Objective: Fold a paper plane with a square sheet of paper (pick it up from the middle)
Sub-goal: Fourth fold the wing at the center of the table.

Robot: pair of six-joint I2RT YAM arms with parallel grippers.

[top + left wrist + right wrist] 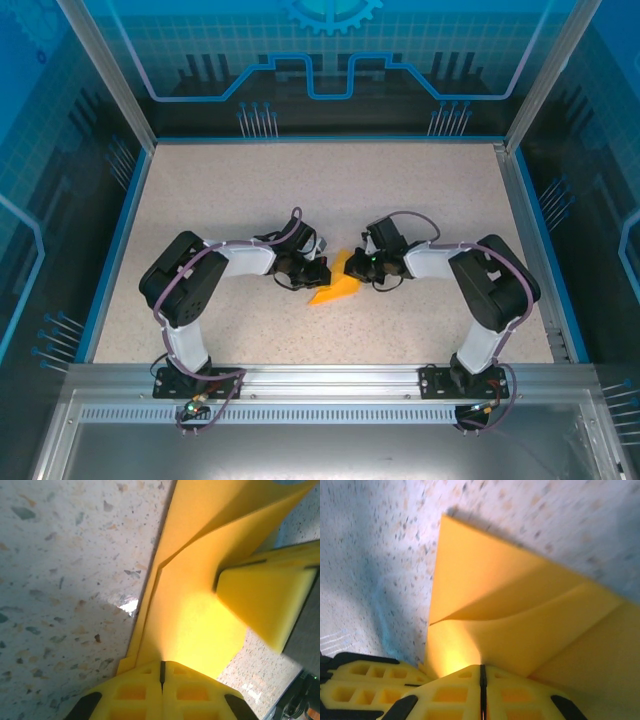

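- The square sheet of paper (335, 288), orange-yellow and already creased into a folded, pointed shape, lies just below the middle of the top view on the speckled table (250, 190).
- In the left wrist view it runs from bottom centre to the upper right corner. One flap lifts off the surface along a crease.
- The left gripper (161, 669) sits at bottom centre of its own view. Its yellow fingers are pressed together with no gap, pinching the paper's near end.
- The right gripper (482, 672), at bottom centre of its view, is likewise clamped tight on the paper, which fans out upward from the seam.
- From above, the two grippers meet almost tip to tip over the sheet — one arm reaching in from the left of the frame, the other from the right.
- Blue walls (60, 150) enclose the table.
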